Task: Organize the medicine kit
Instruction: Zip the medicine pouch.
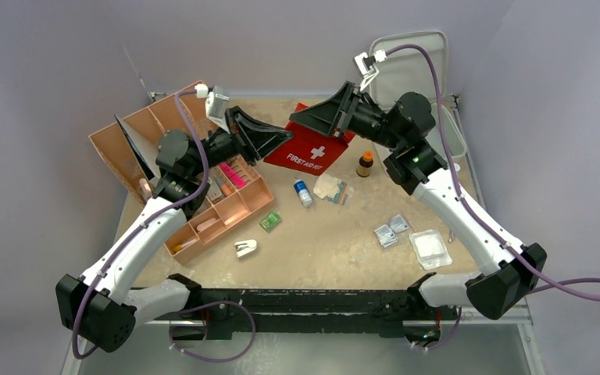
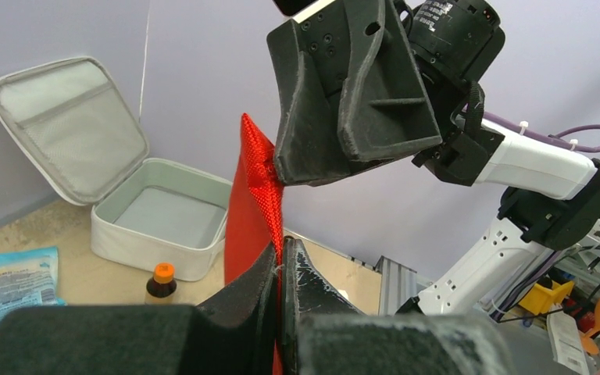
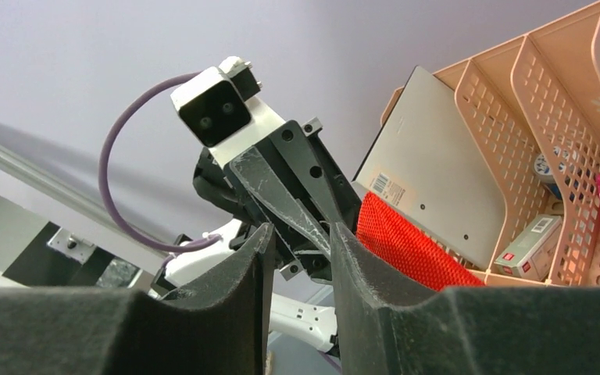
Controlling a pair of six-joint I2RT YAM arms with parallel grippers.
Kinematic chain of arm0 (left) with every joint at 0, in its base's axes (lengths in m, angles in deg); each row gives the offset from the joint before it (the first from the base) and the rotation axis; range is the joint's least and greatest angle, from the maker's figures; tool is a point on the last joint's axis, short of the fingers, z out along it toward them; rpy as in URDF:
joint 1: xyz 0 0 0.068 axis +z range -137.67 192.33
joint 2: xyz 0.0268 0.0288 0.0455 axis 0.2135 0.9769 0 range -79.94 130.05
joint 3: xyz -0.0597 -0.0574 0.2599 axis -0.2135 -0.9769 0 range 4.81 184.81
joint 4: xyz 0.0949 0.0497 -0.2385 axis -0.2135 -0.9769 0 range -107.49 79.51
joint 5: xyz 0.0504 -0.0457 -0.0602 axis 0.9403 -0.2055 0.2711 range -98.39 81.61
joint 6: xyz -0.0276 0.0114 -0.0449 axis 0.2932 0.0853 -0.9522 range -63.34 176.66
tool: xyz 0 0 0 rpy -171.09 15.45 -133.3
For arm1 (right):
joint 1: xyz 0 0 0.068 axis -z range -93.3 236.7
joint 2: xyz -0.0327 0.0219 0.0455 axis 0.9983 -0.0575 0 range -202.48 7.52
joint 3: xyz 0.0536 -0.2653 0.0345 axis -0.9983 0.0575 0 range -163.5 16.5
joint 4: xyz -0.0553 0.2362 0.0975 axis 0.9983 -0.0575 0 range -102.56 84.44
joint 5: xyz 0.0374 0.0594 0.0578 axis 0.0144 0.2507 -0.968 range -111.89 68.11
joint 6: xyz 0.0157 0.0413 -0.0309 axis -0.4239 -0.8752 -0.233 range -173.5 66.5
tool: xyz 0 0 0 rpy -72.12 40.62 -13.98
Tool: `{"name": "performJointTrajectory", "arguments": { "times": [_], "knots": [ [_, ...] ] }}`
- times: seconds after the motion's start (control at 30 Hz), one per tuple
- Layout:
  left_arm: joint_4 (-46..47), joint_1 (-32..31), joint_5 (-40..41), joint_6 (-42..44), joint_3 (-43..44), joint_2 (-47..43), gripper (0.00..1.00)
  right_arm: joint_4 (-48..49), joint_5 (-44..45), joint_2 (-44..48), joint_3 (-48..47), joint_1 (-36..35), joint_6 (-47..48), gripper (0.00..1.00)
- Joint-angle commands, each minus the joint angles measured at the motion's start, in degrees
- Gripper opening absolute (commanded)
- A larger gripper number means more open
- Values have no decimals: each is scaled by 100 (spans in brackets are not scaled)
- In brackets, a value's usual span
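The medicine kit (image 1: 411, 66) lies open at the back right, lid up against the wall; the left wrist view shows its empty grey base (image 2: 160, 212). A red "FIRST AID KIT" pouch (image 1: 311, 150) hangs tilted above the table's back middle. My left gripper (image 1: 286, 136) is shut on the pouch's edge (image 2: 255, 195), both fingers pressed onto the red fabric (image 2: 283, 254). My right gripper (image 1: 294, 123) meets it from the right at the pouch's upper corner. Its jaws (image 3: 301, 238) stand apart with nothing between them, and the red mesh (image 3: 406, 244) lies outside the right finger.
Tan-orange divided trays stand at the left, one upright (image 1: 134, 134), one flat with boxes (image 1: 230, 205). Loose on the table: a brown bottle (image 1: 366, 164), a blue-capped vial (image 1: 303, 192), a packet (image 1: 334, 189), sachets (image 1: 391, 231), a clear box (image 1: 430, 248), small items (image 1: 245, 248).
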Motion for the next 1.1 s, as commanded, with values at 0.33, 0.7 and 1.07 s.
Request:
{"name": "performJointTrajectory", "arguments": {
  "times": [0.33, 0.7, 1.07],
  "knots": [
    [-523, -14, 28, 1263, 401, -97, 0, -2199, 608, 571, -482, -20, 1149, 40],
    [-1744, -14, -586, 2476, 798, -171, 0, -3922, 290, 514, -1456, -7, 2547, 54],
    [-1684, -14, -792, 2423, 757, -244, 0, -3398, -296, 214, -1323, -8, 2042, 53]
  ]
}}
